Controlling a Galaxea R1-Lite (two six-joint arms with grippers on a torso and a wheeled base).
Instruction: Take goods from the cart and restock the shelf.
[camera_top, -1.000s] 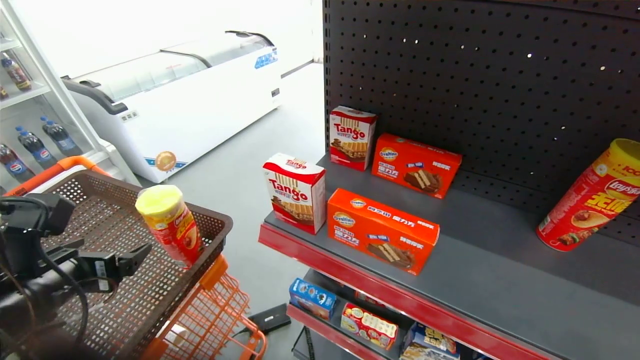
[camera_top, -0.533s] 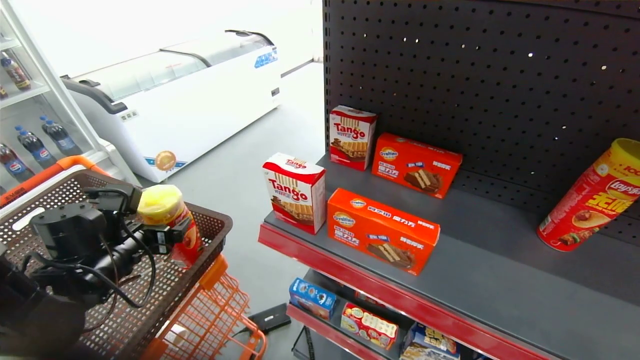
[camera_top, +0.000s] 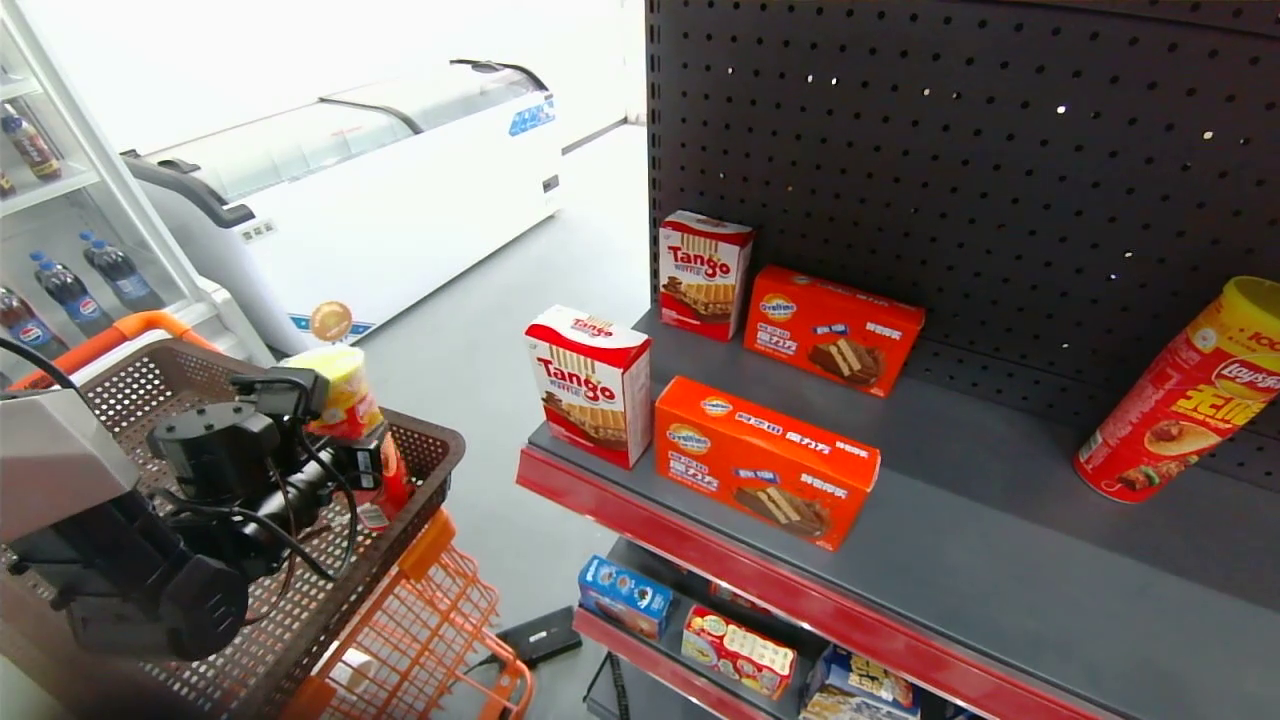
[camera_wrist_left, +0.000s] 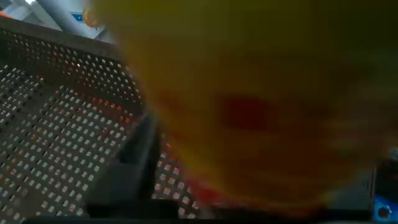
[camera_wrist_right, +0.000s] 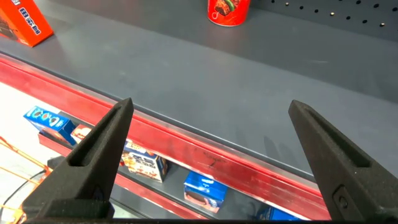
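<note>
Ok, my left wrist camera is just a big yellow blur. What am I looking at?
Observer: A chips can with a yellow lid. The left gripper is closing around it in the cart basket.
Operator: Is there room on the shelf?
Observer: Yes. The shelf is bare between the front orange box and a second chips can.
Operator: And my other hand?
Observer: The right gripper is open, facing the shelf's red front edge.
</note>
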